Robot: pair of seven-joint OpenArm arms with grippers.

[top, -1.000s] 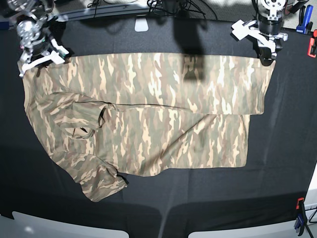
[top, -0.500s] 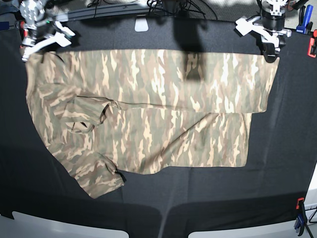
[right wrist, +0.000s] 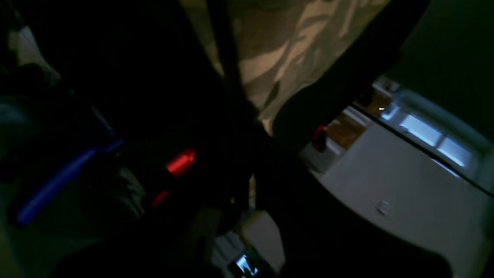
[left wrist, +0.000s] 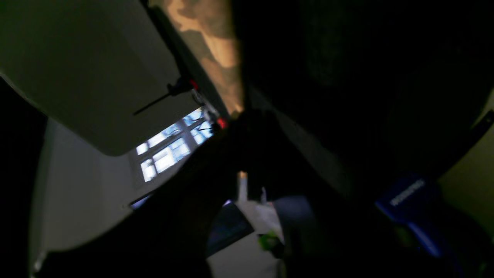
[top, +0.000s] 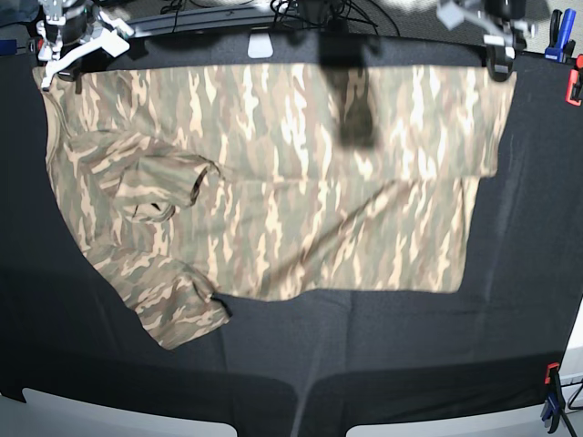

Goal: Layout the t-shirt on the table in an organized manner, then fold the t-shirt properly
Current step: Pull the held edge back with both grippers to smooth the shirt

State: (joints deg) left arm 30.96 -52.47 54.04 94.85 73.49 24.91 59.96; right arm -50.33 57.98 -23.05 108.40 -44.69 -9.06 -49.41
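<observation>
The camouflage t-shirt (top: 273,191) is stretched wide above the black table (top: 383,364), its upper edge pulled taut between both grippers. My left gripper (top: 497,62) is shut on the upper right corner, at the hem. At the upper left corner, on the shoulder side, my right gripper (top: 53,73) is shut on the cloth. Two short sleeves (top: 168,187) bunch at the left side. In the left wrist view a strip of t-shirt (left wrist: 216,50) runs into the dark shut gripper (left wrist: 239,116). The right wrist view shows the t-shirt (right wrist: 278,50) pinched in the gripper (right wrist: 262,119).
A blue clamp (top: 557,41) and a red one (top: 575,86) sit at the table's far right edge, another clamp (top: 551,401) at the near right. A white block (top: 260,45) lies at the far edge, centre. Cables run behind the table.
Both grippers have moved toward the far edge and upward with the shirt's top edge. The shirt has followed and spread taller; its lower part has dragged along the table.
</observation>
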